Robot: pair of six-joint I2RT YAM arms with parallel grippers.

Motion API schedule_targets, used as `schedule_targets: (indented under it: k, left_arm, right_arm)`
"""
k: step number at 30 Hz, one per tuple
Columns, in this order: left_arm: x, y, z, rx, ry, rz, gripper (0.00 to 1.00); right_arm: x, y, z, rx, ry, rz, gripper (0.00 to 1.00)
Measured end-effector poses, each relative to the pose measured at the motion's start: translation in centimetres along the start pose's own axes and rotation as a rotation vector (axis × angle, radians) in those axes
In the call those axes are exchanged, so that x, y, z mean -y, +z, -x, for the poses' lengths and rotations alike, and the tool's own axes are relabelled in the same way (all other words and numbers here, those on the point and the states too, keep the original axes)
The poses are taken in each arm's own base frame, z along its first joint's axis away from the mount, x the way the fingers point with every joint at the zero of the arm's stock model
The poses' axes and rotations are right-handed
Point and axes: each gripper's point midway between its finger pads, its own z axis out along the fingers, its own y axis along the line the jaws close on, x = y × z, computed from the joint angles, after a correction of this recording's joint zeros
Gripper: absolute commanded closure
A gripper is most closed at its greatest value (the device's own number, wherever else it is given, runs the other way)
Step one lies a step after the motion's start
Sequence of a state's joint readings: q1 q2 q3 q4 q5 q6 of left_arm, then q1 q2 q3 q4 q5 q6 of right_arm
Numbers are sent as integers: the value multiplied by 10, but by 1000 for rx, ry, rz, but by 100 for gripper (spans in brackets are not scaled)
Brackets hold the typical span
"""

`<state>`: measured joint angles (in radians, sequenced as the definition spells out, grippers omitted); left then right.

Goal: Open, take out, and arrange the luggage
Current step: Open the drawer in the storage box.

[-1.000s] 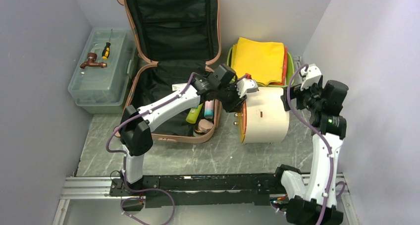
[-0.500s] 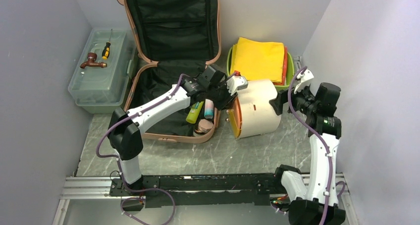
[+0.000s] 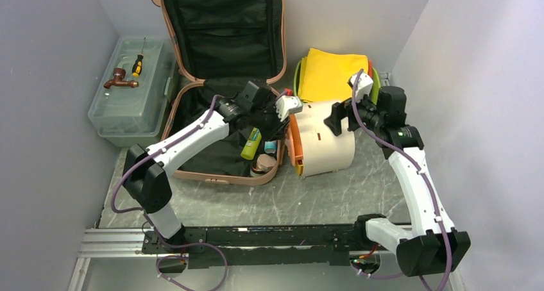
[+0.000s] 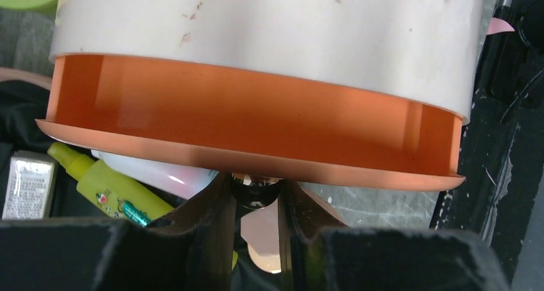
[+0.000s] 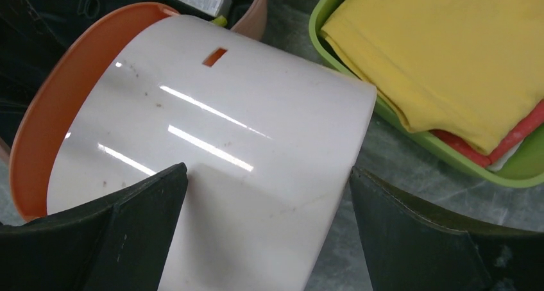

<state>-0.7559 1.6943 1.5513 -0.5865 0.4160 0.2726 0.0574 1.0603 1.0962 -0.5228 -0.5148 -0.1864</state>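
the large salmon-pink hard-shell luggage (image 3: 221, 41) lies open at the 12 o'clock side of the grey marbled surface (image 3: 256, 201). its lid stands upright against the back wall, showing the black lining, and its base lies flat in front. inside the base, toward its 4 o'clock corner, lie a yellow-green squeeze bottle (image 3: 251, 143) and a small pink bottle (image 3: 270, 147).

just at 3 o'clock of the base, a white, rounded plastic box with an orange drawer stands partly open, with the orange end facing the luggage. the left arm reaches across the open base. the left gripper (image 4: 255, 187) sits right at the front of the orange drawer, its jaws drawn in to a narrow gap; whether they pinch anything cannot be told. the right gripper (image 5: 268, 172) comes at the box from 3 o'clock with its jaws spread wide: one finger lies over the curved white wall and the other sits at the edge of the box's flat end.

at 1 o'clock sits a lime green tray (image 5: 323, 12) of folded yellow cloth (image 3: 327, 73). at 10 o'clock stands a translucent grey-green toolbox (image 3: 128, 111), with a screwdriver (image 3: 137, 65) and a brown tap fitting (image 3: 119, 79) on its lid.
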Motion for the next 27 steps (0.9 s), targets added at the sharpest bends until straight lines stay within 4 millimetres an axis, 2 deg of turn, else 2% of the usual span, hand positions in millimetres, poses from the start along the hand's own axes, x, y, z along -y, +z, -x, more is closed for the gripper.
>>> schedule_targets:
  k: [4,6,10,18,22,27]
  left_arm:
    - [-2,-7,-9,-5,-18,-18,100]
    - [1,-7,-10,-2,-17,-36,100]
    - [1,-7,-10,5,-14,-44,100]
    - [-7,-15,-12,20,-55,-55,100]
    - [-8,-21,-16,30,-68,-58,100]
    - [-8,-24,-19,34,-77,-61,90]
  right_arm:
    - [-10,14,16,7,-40,-1,0]
    - [-26,22,24,16,-59,45,0]
    - [-47,34,23,-1,-74,104,0]
    - [-44,39,20,-19,-74,67,0]
    - [-51,40,20,-19,-83,87,0]
    - [-63,44,19,-23,-94,121,0]
